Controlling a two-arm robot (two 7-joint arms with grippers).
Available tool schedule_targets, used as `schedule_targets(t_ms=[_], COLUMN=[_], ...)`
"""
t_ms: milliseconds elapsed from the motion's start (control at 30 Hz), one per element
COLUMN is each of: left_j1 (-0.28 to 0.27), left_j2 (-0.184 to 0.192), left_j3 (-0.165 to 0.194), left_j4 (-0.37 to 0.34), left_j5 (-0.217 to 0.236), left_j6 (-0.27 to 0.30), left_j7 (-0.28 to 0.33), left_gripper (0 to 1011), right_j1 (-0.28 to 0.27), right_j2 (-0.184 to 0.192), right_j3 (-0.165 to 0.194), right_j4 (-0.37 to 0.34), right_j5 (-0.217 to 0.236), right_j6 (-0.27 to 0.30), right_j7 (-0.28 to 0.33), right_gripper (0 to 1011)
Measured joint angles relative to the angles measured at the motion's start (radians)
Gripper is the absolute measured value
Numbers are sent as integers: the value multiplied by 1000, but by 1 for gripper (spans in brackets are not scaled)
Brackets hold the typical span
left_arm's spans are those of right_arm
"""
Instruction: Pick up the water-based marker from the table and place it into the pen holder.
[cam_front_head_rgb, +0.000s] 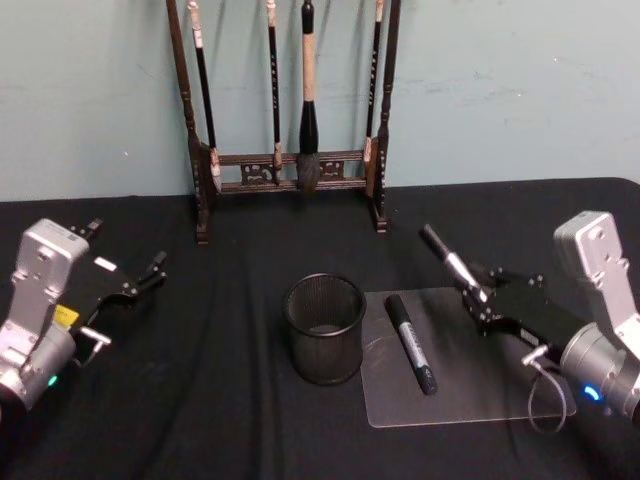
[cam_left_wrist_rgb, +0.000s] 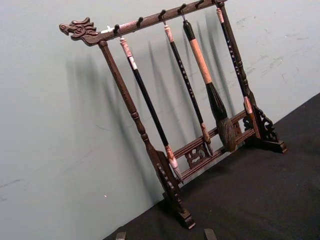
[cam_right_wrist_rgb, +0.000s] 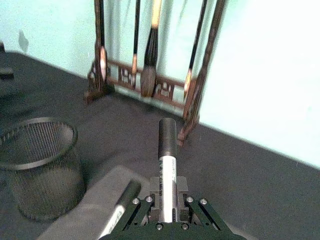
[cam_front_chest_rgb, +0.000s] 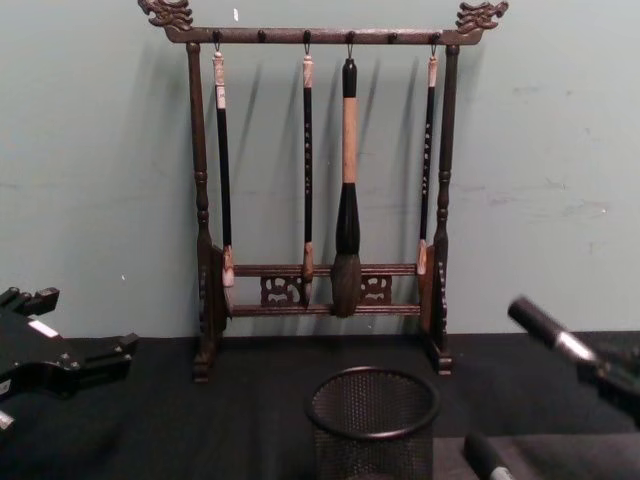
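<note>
1. While the right gripper (cam_front_head_rgb: 475, 295) is clamped on the silver barrel of a water-based marker (cam_front_head_rgb: 447, 258), raised cap-up and slanted, right of the pen holder (cam_front_head_rgb: 324, 352) and apart from it, a slanted release could catch the rim.
2. Gripped low on its barrel, the marker may pivot in the jaws.
3. A second marker (cam_front_head_rgb: 411, 343) lies on the clear mat (cam_front_head_rgb: 480, 395) beside the holder; a low sweep could knock it.
4. The left gripper (cam_front_head_rgb: 125, 250) rests far left, fingers spread, empty.
</note>
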Motion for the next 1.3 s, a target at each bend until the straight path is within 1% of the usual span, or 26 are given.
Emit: schedule_targets(t_ms=[100,167,233,300,333,433,600,667,733,767,800,833,900,967,1033,1067,1133,1167,1300], left_j1=[0,0,0,0,0,0,0,0,0,0,0,0,0,0,0,0,0,0,0], left_j2=[0,0,0,0,0,0,0,0,0,0,0,0,0,0,0,0,0,0,0], left_j3=[0,0,0,0,0,0,0,0,0,0,0,0,0,0,0,0,0,0,0], left_j4=[0,0,0,0,0,0,0,0,0,0,0,0,0,0,0,0,0,0,0], left_j5=[0,0,0,0,0,0,0,0,0,0,0,0,0,0,0,0,0,0,0], left_j6=[0,0,0,0,0,0,0,0,0,0,0,0,0,0,0,0,0,0,0], left_j7=[0,0,0,0,0,0,0,0,0,0,0,0,0,0,0,0,0,0,0], left_gripper=[1009,1009,1009,1009,1009,1009,1009,1009,1009,1009,1009,1009,1009,1009,1009,1009,1009,1009,1009], right_j1=[12,14,24,36,61,73,152,157,183,183,195,216,222,249,264,264,282,282,308], right_j2=[-8,-9,-14,-19,-24,-27,-44,-45,-49,-49,-50,-52,-52,-56,-57,-57,-59,-59,-65], right_j3=[14,16,20,20,13,8,-41,-45,-63,-63,-72,-89,-94,-119,-134,-134,-152,-152,-181], right_j4=[-4,-3,-3,3,17,25,76,80,99,99,107,121,126,150,165,165,187,187,220], right_j5=[5,8,15,22,29,32,65,69,86,86,91,99,103,117,125,125,137,137,160], right_j6=[-48,-57,-81,-99,-117,-124,-152,-153,-156,-156,-158,-164,-166,-179,-188,-188,-199,-199,-221], right_j7=[16,20,32,45,65,75,140,145,172,172,184,205,213,247,267,267,295,295,343], right_gripper=[203,203,203,203,203,203,203,203,203,203,203,203,203,203,203,203,203,203,203])
